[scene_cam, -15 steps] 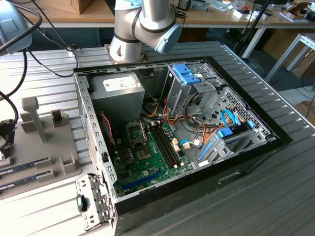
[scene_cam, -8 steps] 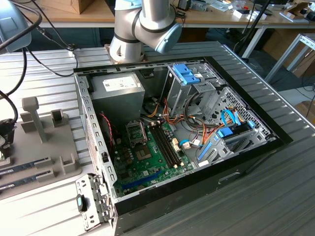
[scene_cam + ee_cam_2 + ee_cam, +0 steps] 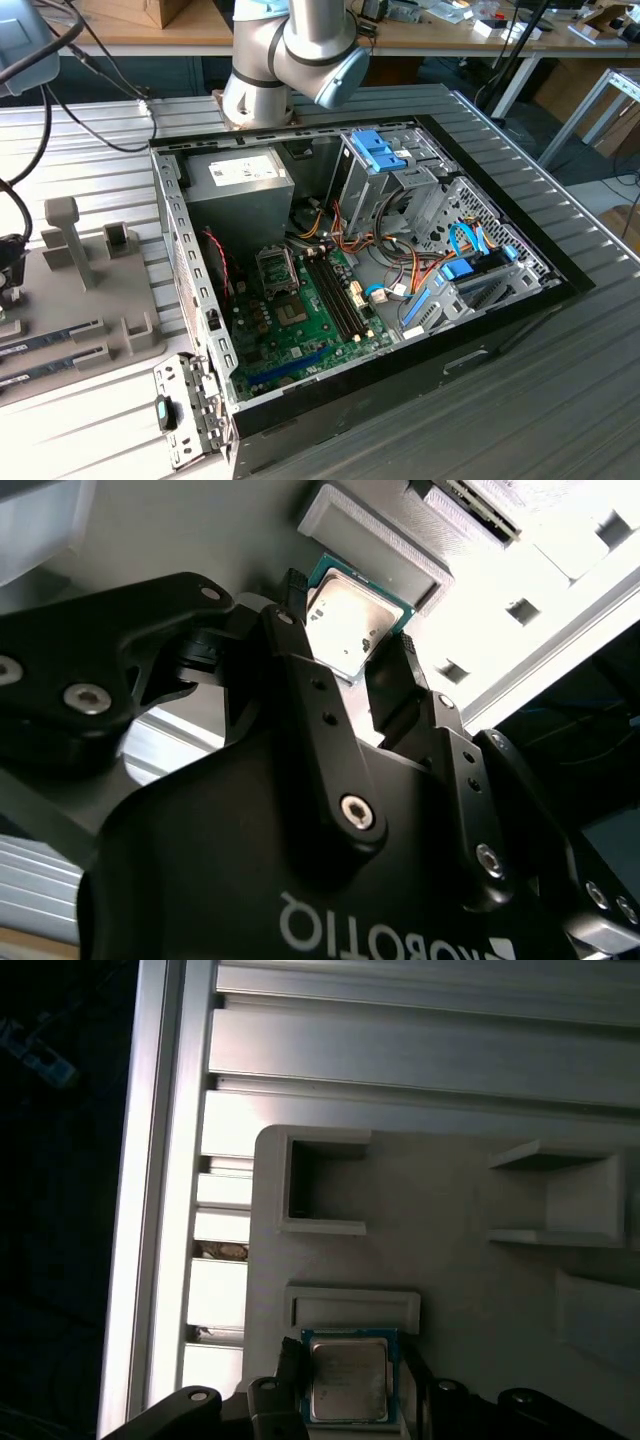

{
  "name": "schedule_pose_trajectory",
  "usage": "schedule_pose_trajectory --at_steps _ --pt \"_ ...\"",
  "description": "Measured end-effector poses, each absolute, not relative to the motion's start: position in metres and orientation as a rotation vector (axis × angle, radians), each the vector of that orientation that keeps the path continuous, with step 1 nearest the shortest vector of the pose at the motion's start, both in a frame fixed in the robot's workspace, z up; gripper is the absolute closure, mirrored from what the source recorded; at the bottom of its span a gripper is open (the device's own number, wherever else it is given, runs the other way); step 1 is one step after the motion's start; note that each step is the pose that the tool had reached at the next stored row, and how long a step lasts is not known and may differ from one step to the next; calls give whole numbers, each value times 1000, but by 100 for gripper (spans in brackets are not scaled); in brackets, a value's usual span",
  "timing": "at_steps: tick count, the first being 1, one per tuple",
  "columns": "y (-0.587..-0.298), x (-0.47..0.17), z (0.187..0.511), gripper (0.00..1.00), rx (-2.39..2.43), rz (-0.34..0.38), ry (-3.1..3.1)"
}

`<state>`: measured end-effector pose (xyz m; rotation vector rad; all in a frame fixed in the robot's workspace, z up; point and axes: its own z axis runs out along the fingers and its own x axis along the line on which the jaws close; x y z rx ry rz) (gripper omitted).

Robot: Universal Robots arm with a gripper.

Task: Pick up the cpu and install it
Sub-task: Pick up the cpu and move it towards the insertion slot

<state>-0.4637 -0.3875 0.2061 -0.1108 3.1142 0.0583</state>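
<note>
In the exterior view, the arm (image 3: 300, 50) rises from its base at the upper middle of the frame. It stands behind the open computer case (image 3: 450, 350), which lies on the ribbed metal desk (image 3: 560, 420). Inside the case, left of centre, the silvery socket frame (image 3: 277, 267) sits on the green board (image 3: 300, 335).

In the second wrist view, the gripper (image 3: 345, 635) has its black jaws set against two opposite edges of the cpu (image 3: 352, 618). We judge them clamped on it, since no gap shows on either side. The cpu is just beside a raised rim of the grey tray (image 3: 370, 535). We cannot tell whether it rests on the tray or hangs just clear of it.

In the first wrist view, the gripper (image 3: 350, 1385) brackets the cpu (image 3: 348, 1380) likewise, next to that rim on the tray (image 3: 460, 1260), which lies on the desk (image 3: 400, 1060).

The step in hand, we think, is the pick. To do it well, we would hold the cpu by its edges only, firmly but lightly. We would also keep it level and square between the jaws, so that it clears the rim without tilting or slipping.

The cpu is a thin, flat square. Its silvery-grey metal lid carries faint print and is bright with glare. A narrow green border shows around the lid.
</note>
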Motion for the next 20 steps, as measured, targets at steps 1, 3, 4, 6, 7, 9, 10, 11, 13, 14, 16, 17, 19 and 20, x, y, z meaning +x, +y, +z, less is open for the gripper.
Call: schedule_pose_trajectory --at_steps 1,3,4,6,7,9,10,11,13,14,16,17,19,20 --pt "-387 -464 207 53 -111 59 3114" --pt "-387 -464 209 53 -111 59 3114" --pt "-387 -464 209 53 -111 60 3114" --pt "-387 -464 211 53 -111 60 3114" --pt "-387 -464 211 53 -111 60 3114" --pt "-387 -464 212 53 -111 60 3114" --pt "-387 -464 212 53 -111 60 3114" --pt "-387 -464 212 53 -111 60 3114" --pt "-387 -464 212 53 -111 60 3114" --pt "-387 -464 213 53 -111 60 3114" --pt "-387 -464 213 53 -111 61 3114" --pt "-387 -464 213 53 -111 62 3114" --pt "-387 -464 213 53 -111 63 3114" --pt "-387 -464 213 53 -111 64 3114"
